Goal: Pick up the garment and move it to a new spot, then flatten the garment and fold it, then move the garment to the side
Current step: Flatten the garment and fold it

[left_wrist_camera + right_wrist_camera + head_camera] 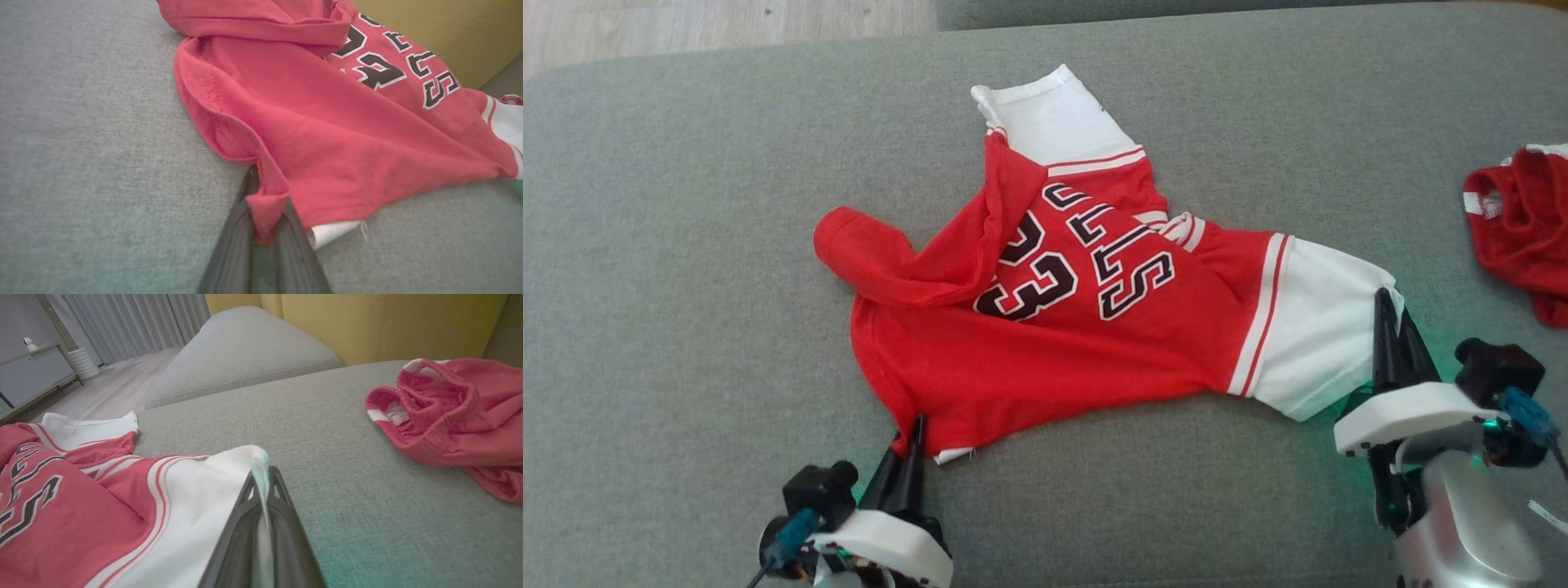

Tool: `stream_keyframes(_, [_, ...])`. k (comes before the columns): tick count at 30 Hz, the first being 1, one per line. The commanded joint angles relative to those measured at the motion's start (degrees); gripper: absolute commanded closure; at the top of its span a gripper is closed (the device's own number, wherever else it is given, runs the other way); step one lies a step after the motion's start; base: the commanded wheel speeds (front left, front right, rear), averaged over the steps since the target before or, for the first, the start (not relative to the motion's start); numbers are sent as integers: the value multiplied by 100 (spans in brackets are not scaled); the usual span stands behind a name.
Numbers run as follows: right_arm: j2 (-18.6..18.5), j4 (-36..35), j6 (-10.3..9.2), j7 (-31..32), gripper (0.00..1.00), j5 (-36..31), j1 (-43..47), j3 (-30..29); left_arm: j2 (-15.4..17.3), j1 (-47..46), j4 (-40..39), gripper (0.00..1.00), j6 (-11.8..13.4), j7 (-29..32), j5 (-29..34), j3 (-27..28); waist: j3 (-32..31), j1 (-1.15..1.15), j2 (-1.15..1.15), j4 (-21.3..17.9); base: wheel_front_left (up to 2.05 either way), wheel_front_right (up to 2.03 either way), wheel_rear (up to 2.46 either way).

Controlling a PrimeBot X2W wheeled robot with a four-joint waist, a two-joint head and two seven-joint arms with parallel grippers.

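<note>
Head view gives you the garment (pixel 1045 327), a red jersey with white sleeves and black lettering, lying crumpled in the middle of the grey sofa cushion (pixel 686 245). One white sleeve points toward the far edge and the other lies on the right. Part of the red body is folded over itself on the left.

Your left tool (pixel 919 425) sits at the near edge of the jersey with its fingers pressed together. In the left wrist view you can see a small tuck of the red hem corner (pixel 265 212) pinched between them. A sliver of white fabric peeks out from under the hem just beside it.

Your right tool (pixel 1384 306) is closed too, its two dark fingers clamped on the outer edge of the right-hand sleeve (pixel 196 490). The right wrist view shows the white cloth running down between the fingers.

A second red piece of clothing (pixel 1519 229) lies bunched on the same cushion, well apart from the jersey, off to the right. Yellow upholstery (pixel 388 322) rises behind the cushion.
</note>
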Motion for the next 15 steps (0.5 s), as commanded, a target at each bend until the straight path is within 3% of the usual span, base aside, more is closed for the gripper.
stream_keyframes(1, [-22, -243, 37, -34, 100, 84, -212, 187, -1, -63, -56, 100, -22, 12, 2, 193, -26, 0, 0, 7, 0, 0, 0])
stream_keyframes(10, [-22, -811, 37, -34, 100, 1024, -315, 395, 18, -316, -1238, 100, -28, 12, 412, 1294, -413, 0, 0, 74, 0, 0, 0])
stream_keyframes(15, [-21, -1270, 37, -34, 100, 1601, -685, 574, 379, -937, -2011, 100, -34, 12, 803, 1793, -784, 0, 0, 71, 0, 0, 0])
